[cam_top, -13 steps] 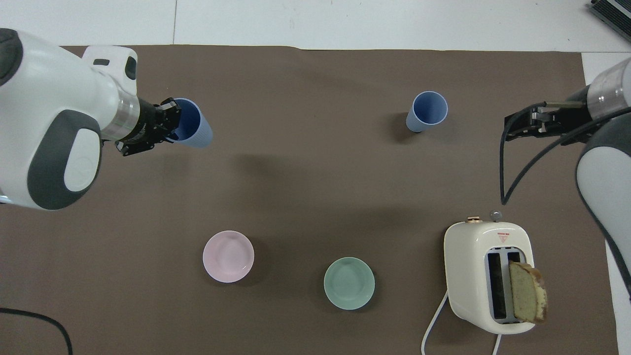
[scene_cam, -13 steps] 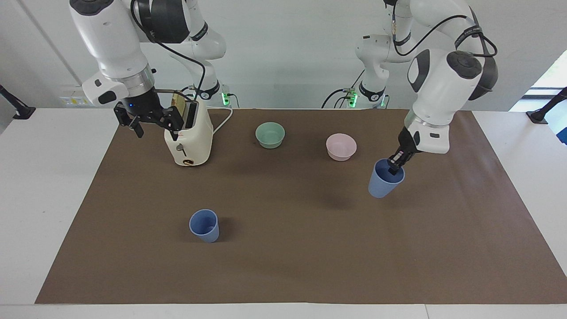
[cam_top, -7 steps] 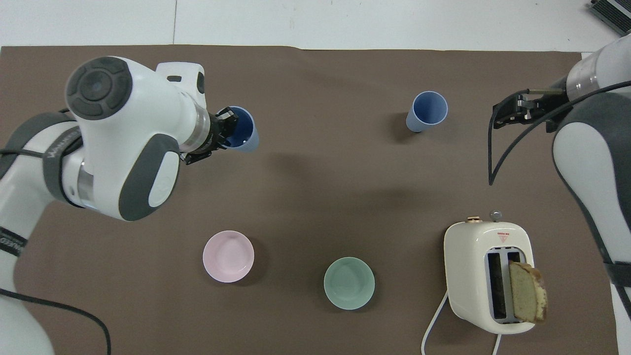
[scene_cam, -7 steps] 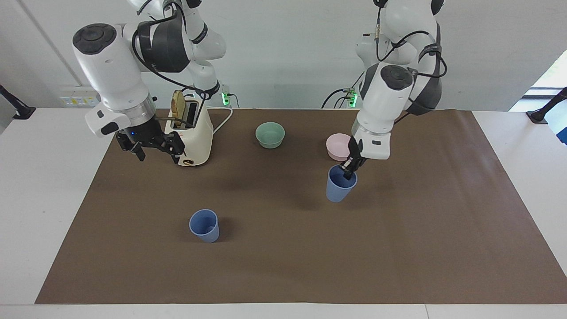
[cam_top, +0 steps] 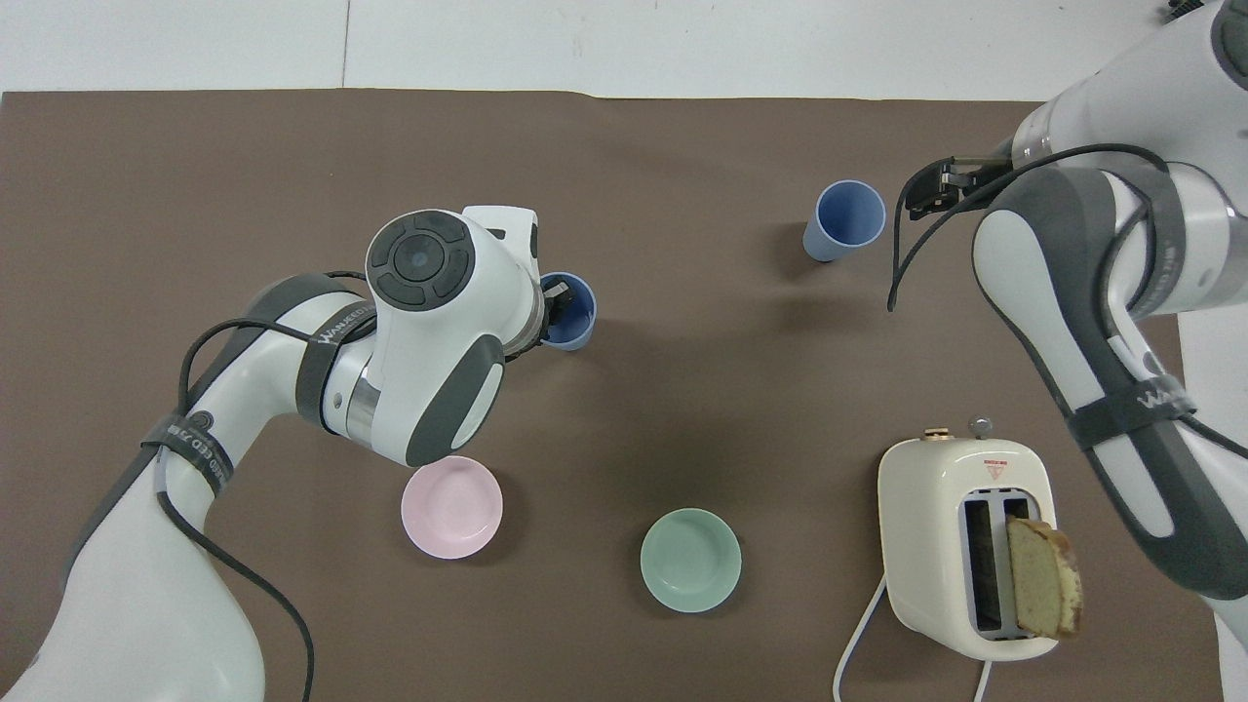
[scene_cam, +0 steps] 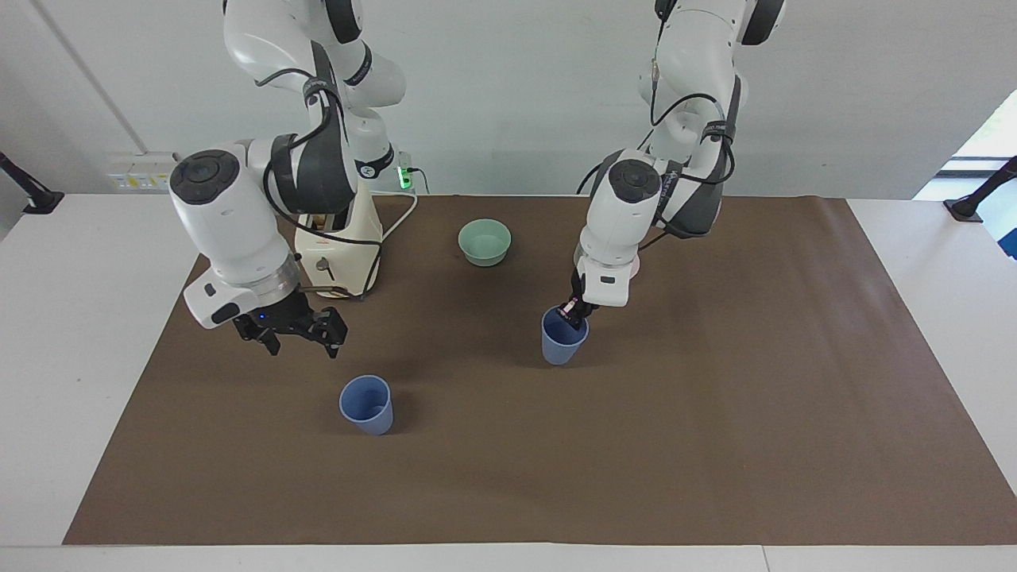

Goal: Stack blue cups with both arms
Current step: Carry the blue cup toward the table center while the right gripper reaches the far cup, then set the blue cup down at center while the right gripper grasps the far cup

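Note:
One blue cup (scene_cam: 366,403) stands upright on the brown mat toward the right arm's end; it also shows in the overhead view (cam_top: 845,219). My right gripper (scene_cam: 302,342) hangs open and empty over the mat close beside this cup, apart from it, and shows in the overhead view (cam_top: 931,187). My left gripper (scene_cam: 574,311) is shut on the rim of the second blue cup (scene_cam: 562,340), one finger inside it. It holds the cup slightly tilted, low over the middle of the mat. In the overhead view the cup (cam_top: 570,310) sticks out from under the left wrist.
A cream toaster (cam_top: 960,546) with a bread slice (cam_top: 1043,577) in one slot stands near the robots at the right arm's end. A mint-green bowl (cam_top: 690,560) and a pale pink bowl (cam_top: 451,507) sit near the robots. The brown mat (scene_cam: 715,445) covers the table.
My left gripper has carried its cup from the left arm's end to the middle of the mat. My right gripper has come down from beside the toaster to beside the standing cup.

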`<control>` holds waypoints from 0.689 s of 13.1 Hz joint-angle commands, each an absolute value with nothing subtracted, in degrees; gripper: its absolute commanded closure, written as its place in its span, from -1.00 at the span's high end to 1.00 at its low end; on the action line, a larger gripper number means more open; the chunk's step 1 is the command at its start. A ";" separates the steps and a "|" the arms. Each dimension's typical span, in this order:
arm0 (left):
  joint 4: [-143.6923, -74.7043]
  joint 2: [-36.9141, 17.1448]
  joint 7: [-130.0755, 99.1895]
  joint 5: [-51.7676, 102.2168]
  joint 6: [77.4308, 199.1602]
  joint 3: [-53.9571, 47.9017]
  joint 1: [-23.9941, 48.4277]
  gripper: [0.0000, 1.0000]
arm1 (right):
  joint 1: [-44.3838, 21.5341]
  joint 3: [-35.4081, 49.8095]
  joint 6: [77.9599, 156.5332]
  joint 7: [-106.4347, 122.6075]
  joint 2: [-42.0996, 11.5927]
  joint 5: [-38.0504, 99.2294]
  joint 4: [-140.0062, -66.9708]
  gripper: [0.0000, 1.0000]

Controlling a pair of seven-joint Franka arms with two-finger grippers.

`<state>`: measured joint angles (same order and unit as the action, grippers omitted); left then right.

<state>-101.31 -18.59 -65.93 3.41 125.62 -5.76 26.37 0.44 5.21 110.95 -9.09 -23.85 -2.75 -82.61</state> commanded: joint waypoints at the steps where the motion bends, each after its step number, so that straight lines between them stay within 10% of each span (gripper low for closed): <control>1: -102.48 -18.81 -66.97 3.08 127.88 -4.66 27.51 -1.00 | 0.44 5.54 112.58 -8.17 -25.22 -4.39 -83.32 1.00; 6: -102.30 -20.30 -66.97 2.81 129.02 -4.66 27.69 -1.00 | -1.58 5.54 114.26 -9.49 -28.73 -4.39 -82.62 1.00; 7: -102.30 -20.48 -66.89 2.81 129.02 -4.66 27.60 -0.77 | -1.76 5.54 114.87 -11.32 -30.13 -4.66 -81.40 1.00; 9: -102.22 -20.57 -66.36 2.81 128.59 -4.57 27.51 0.79 | -1.50 5.54 117.67 -11.51 -31.55 -5.97 -81.30 0.90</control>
